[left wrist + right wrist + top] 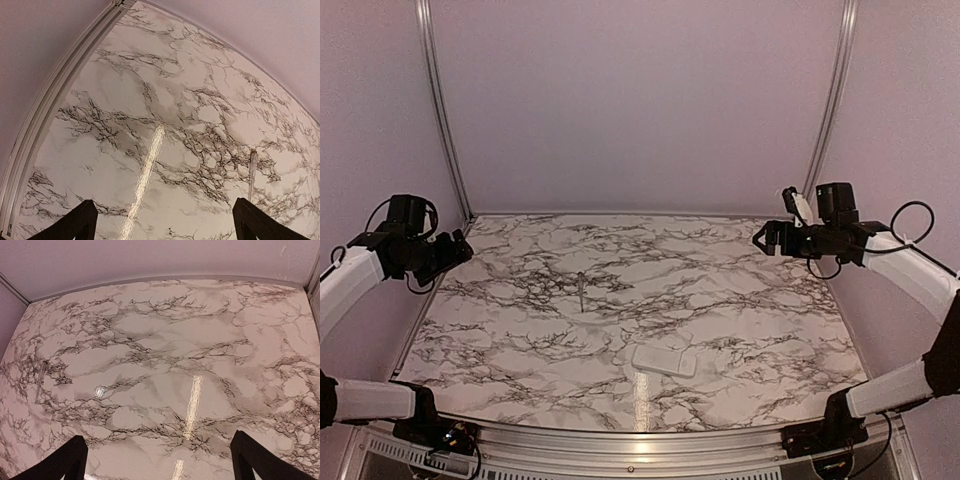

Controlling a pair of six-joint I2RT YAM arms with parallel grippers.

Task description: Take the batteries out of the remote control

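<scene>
Left fingers (pixel 70 225) and right fingers (pixel 260 455) gape wide, gripping nothing, well apart from the remote control (pixel 664 359).

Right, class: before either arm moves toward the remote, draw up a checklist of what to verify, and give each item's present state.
1. Remote in view, lying flat on the table toward the near edge: ok.
2. Left gripper open and holding nothing: ok.
3. Right gripper open and holding nothing: ok.
4. Batteries in sight: not ok; none show in any view.
5. Battery recess facing up: cannot tell; the top view shows only a plain white face.
6. Tool lying apart from the remote, farther back: ok.
</scene>
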